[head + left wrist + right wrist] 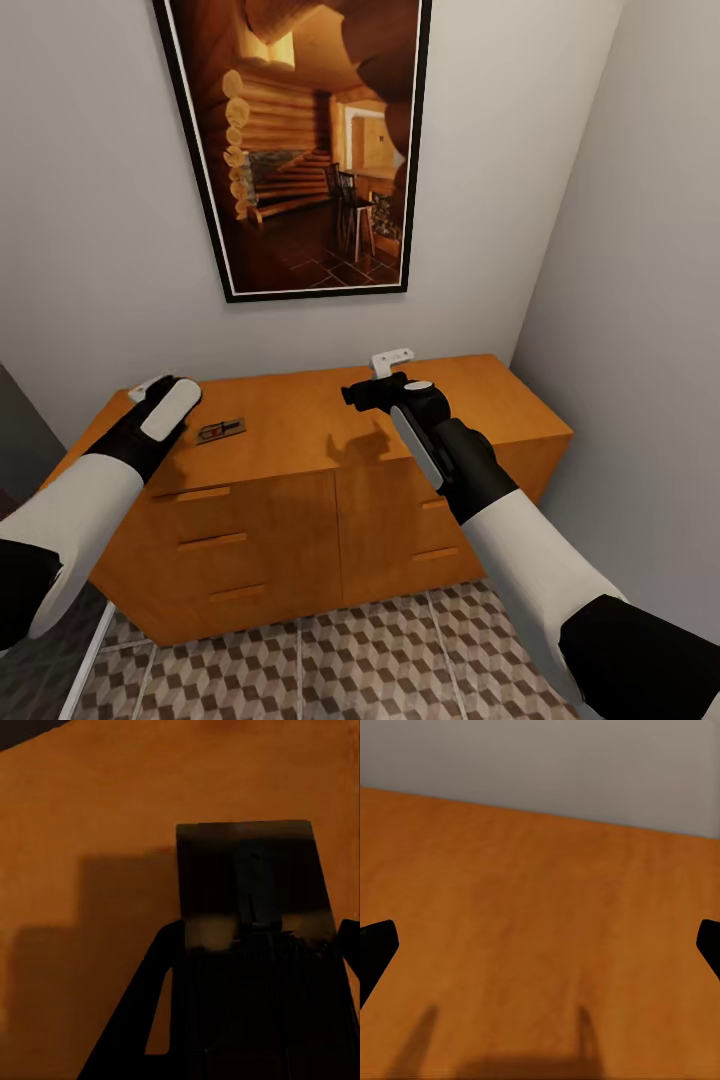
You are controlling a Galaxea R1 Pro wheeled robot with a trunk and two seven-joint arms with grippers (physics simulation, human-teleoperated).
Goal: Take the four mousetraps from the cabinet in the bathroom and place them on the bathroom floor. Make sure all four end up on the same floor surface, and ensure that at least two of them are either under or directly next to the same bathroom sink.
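1 mousetrap lies flat on the cabinet top near its left front edge, long axis running roughly left to right. The left claw hovers just beside it at the left corner, nearer than the right claw; whether the left's fingers are apart, I cannot tell. The right's are spread wide over bare wood

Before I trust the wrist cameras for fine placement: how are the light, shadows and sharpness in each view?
Head view: evenly lit and sharp, right gripper casting a soft shadow on the cabinet. Left wrist view: dim, the mousetrap dark and blurred, blocky shadow beside it. Right wrist view: bright, soft, faint finger shadows on the wood.
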